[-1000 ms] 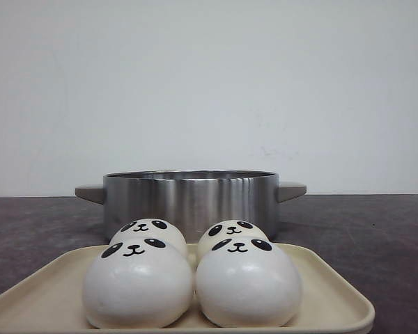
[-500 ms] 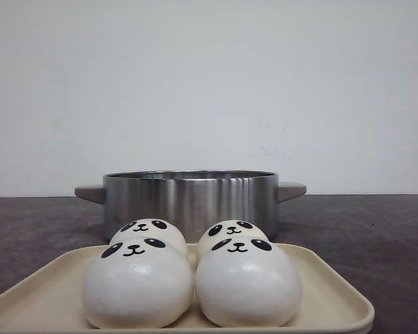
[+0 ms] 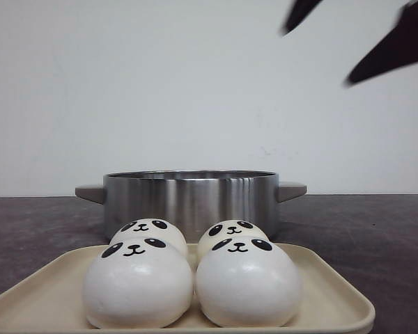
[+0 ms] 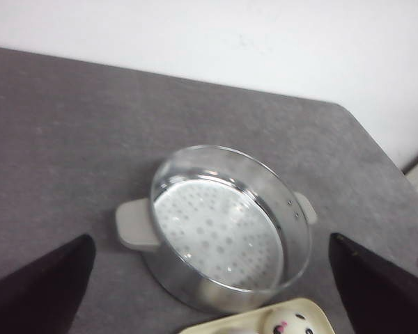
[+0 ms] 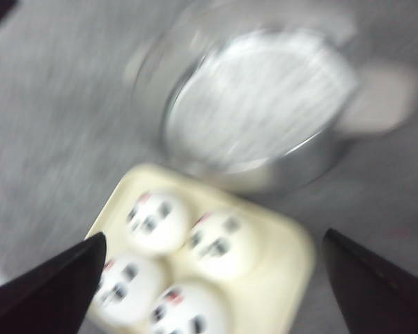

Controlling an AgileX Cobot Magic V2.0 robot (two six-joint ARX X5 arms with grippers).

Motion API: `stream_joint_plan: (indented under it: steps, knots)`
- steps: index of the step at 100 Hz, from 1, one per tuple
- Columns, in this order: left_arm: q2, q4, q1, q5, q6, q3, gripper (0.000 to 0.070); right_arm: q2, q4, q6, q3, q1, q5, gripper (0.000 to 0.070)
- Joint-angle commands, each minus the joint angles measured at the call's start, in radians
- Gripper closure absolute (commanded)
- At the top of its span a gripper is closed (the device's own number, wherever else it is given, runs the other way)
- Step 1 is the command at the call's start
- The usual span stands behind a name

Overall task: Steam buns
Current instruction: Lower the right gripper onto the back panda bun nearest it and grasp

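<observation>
Four buns (image 3: 192,278) sit packed together on a cream tray (image 3: 332,296), well below the right tool (image 5: 212,278), whose two dark fingers are spread wide with nothing between them — it looks ready to drop over one bun. The steel steamer pot (image 4: 223,226) waits just past the tray on the gray desk (image 4: 63,139), so each bun likely has only a short trip. The left tool (image 4: 212,278) is spread wide too, off to the side of the pot — holding nothing.
</observation>
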Motion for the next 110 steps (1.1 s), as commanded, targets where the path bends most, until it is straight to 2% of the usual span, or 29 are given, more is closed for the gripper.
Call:
stream_joint_plan:
  steps: [1,17,34,55,75,78,79,81,85,87,88,89,99,110]
  knots:
    - [0.014,0.010,-0.015,-0.002,-0.004,0.015,0.0000,0.098,-0.011,0.069,0.038,0.059,0.006,0.0157]
    - [0.034,0.010,-0.048,-0.006,-0.004,0.015,0.0000,0.296,-0.033,0.068,0.078,0.132,0.011,0.0173]
    - [0.052,0.006,-0.082,-0.009,-0.004,0.015,0.0000,0.475,0.008,0.063,0.096,0.138,0.101,0.0172]
    - [0.059,-0.019,-0.117,-0.037,-0.002,0.015,0.0000,0.593,0.120,0.064,0.096,0.130,0.111,0.0172]
    - [0.059,-0.019,-0.135,-0.058,0.001,0.015,0.0000,0.643,0.148,0.077,0.098,0.130,0.146,0.0180]
    - [0.059,-0.019,-0.136,-0.058,0.001,0.015,0.0000,0.650,0.147,0.077,0.098,0.130,0.148,0.0233]
    - [0.059,-0.019,-0.136,-0.058,0.001,0.015,0.0000,0.655,0.146,0.077,0.098,0.130,0.148,0.0281]
    - [0.059,-0.019,-0.136,-0.058,0.001,0.015,0.0000,0.657,0.146,0.077,0.098,0.130,0.147,0.0334]
    - [0.059,-0.019,-0.136,-0.058,0.001,0.015,0.0000,0.663,0.142,0.076,0.098,0.130,0.143,0.0501]
    - [0.059,-0.019,-0.136,-0.058,0.002,0.015,0.0000,0.664,0.140,0.077,0.098,0.130,0.141,0.0593]
    - [0.059,-0.019,-0.136,-0.058,0.001,0.015,0.0000,0.665,0.140,0.076,0.098,0.130,0.138,0.0665]
    - [0.059,-0.019,-0.136,-0.058,0.002,0.015,0.0000,0.666,0.140,0.076,0.099,0.130,0.135,0.0700]
    - [0.059,-0.019,-0.136,-0.058,0.003,0.015,0.0000,0.661,0.139,0.077,0.110,0.141,0.115,0.0693]
    - [0.059,-0.019,-0.136,-0.058,0.005,0.015,0.0000,0.597,0.113,0.076,0.165,0.164,0.055,0.0693]
